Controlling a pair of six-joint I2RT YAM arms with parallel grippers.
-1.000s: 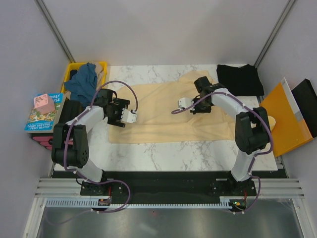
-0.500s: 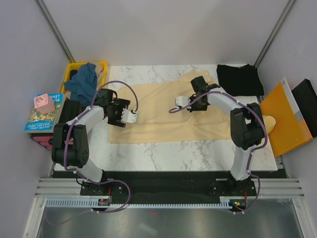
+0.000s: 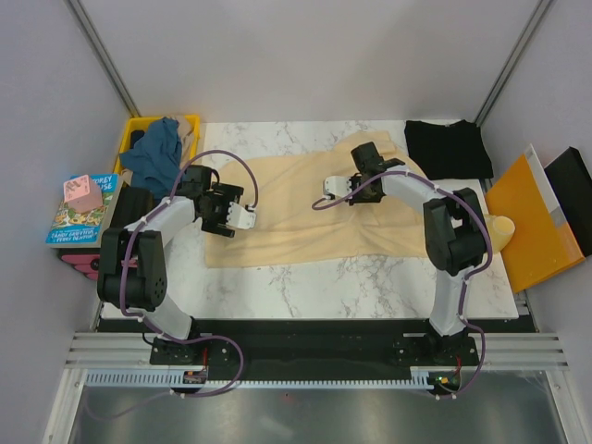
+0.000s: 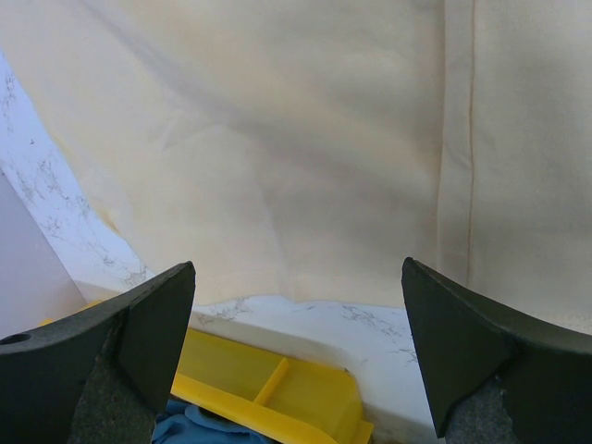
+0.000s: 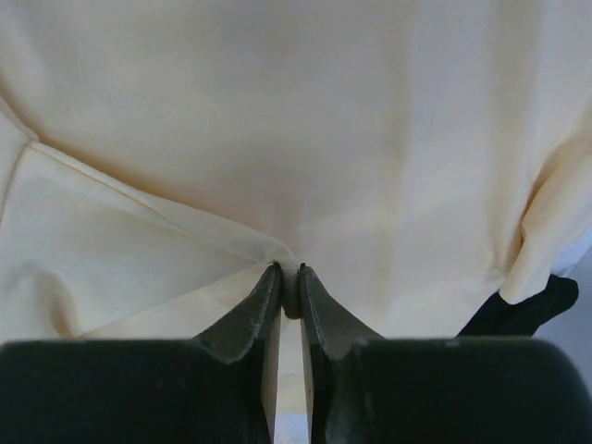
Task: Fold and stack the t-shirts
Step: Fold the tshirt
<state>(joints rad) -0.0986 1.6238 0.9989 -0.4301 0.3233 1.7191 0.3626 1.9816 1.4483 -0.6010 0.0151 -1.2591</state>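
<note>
The cream-yellow t-shirt [image 3: 305,217] lies spread across the middle of the marble table. My right gripper [image 3: 331,187] is shut on a pinch of its cloth [image 5: 289,268] near the upper middle and holds a fold lifted. My left gripper [image 3: 242,216] is open and empty above the shirt's left part [image 4: 305,166]. The black t-shirt [image 3: 448,148] lies folded at the far right; a corner shows in the right wrist view [image 5: 527,310]. The teal-blue t-shirt [image 3: 155,153] is heaped in the yellow crate [image 3: 189,122], also seen in the left wrist view [image 4: 199,427].
An orange flat folder [image 3: 535,222] leans at the right table edge beside a black panel [image 3: 572,194]. Books with a pink box [image 3: 81,194] sit left of the table. The crate's rim [image 4: 277,393] lies to the left of my left gripper.
My right gripper has moved left and slightly farther back, dragging the pinched cream cloth over the shirt. The left arm has not moved.
</note>
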